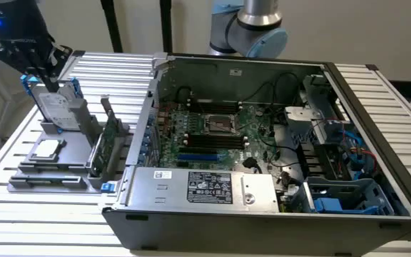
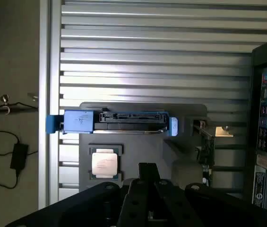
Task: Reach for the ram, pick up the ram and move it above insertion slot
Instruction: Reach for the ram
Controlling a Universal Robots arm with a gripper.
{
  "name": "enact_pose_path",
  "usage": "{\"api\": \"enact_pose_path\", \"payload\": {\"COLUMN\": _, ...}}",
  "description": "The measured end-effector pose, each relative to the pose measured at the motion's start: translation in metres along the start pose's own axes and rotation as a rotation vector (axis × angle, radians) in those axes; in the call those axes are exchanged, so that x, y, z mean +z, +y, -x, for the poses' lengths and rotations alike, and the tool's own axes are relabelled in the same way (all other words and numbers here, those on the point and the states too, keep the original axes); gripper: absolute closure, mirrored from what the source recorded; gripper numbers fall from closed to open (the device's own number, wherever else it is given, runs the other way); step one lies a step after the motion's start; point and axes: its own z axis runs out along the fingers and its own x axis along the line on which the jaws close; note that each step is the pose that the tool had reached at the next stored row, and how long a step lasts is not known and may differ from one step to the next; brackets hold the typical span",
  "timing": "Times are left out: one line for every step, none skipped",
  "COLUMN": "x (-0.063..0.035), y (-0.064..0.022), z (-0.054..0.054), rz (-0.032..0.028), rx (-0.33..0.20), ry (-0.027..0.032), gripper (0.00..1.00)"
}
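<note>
The gripper (image 1: pixel 51 84) hangs over the far edge of the grey holder (image 1: pixel 30 160), its fingers pressed together with nothing between them; the tips sit just above the upright drive (image 1: pixel 51 107) in its blue frame. In the wrist view the closed gripper (image 2: pixel 148 166) points down toward the drive (image 2: pixel 124 120), with the CPU (image 2: pixel 106 164) lying flat just beside it on the holder (image 2: pixel 142 142). The ram (image 1: pixel 46 180) looks to be the long dark strip along the holder's near edge, well apart from the gripper, with the CPU (image 1: pixel 48 148) between them. A green card (image 1: pixel 100 150) stands at the holder's edge nearest the open case (image 1: pixel 263 225). The black slots (image 1: pixel 216 140) lie on the board inside the case.
</note>
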Motion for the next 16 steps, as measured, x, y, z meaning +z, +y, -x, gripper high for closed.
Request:
{"api": "enact_pose_path", "payload": {"x": 0.0000, "y": 0.0000, "z": 0.0000, "rz": 0.0000, "rx": 0.000, "ry": 0.0000, "gripper": 0.89}}
{"api": "enact_pose_path", "payload": {"x": 0.0000, "y": 0.0000, "z": 0.0000, "rz": 0.0000, "rx": 0.000, "ry": 0.0001, "gripper": 0.89}}
{"api": "enact_pose_path", "payload": {"x": 0.0000, "y": 0.0000, "z": 0.0000, "rz": 0.0000, "rx": 0.000, "ry": 0.0000, "gripper": 0.89}}
{"api": "enact_pose_path", "payload": {"x": 0.0000, "y": 0.0000, "z": 0.0000, "rz": 0.0000, "rx": 0.000, "ry": 0.0000, "gripper": 0.89}}
{"api": "enact_pose_path", "payload": {"x": 0.0000, "y": 0.0000, "z": 0.0000, "rz": 0.0000, "rx": 0.000, "ry": 0.0000, "gripper": 0.89}}
{"api": "enact_pose_path", "payload": {"x": 0.0000, "y": 0.0000, "z": 0.0000, "rz": 0.0000, "rx": 0.000, "ry": 0.0000, "gripper": 0.89}}
{"api": "enact_pose_path", "payload": {"x": 0.0000, "y": 0.0000, "z": 0.0000, "rz": 0.0000, "rx": 0.000, "ry": 0.0001, "gripper": 0.89}}
{"api": "enact_pose_path", "payload": {"x": 0.0000, "y": 0.0000, "z": 0.0000, "rz": 0.0000, "rx": 0.000, "ry": 0.0000, "gripper": 0.89}}
{"api": "enact_pose_path", "payload": {"x": 0.0000, "y": 0.0000, "z": 0.0000, "rz": 0.0000, "rx": 0.000, "ry": 0.0001, "gripper": 0.89}}
{"api": "enact_pose_path", "payload": {"x": 0.0000, "y": 0.0000, "z": 0.0000, "rz": 0.0000, "rx": 0.000, "ry": 0.0000, "gripper": 0.89}}
{"api": "enact_pose_path", "payload": {"x": 0.0000, "y": 0.0000, "z": 0.0000, "rz": 0.0000, "rx": 0.000, "ry": 0.0000, "gripper": 0.89}}
{"api": "enact_pose_path", "payload": {"x": 0.0000, "y": 0.0000, "z": 0.0000, "rz": 0.0000, "rx": 0.000, "ry": 0.0000, "gripper": 0.89}}
{"api": "enact_pose_path", "payload": {"x": -0.0001, "y": -0.0001, "z": 0.0000, "rz": -0.0001, "rx": 0.000, "ry": 0.0002, "gripper": 0.89}}
{"api": "enact_pose_path", "payload": {"x": -0.0003, "y": -0.0013, "z": -0.0001, "rz": -0.0002, "rx": 0.000, "ry": 0.0004, "gripper": 0.89}}
{"api": "enact_pose_path", "payload": {"x": -0.0003, "y": -0.0044, "z": -0.0002, "rz": 0.0000, "rx": 0.000, "ry": 0.0002, "gripper": 0.89}}
{"api": "enact_pose_path", "payload": {"x": -0.0004, "y": -0.0085, "z": -0.0002, "rz": 0.0000, "rx": 0.000, "ry": 0.0001, "gripper": 0.89}}
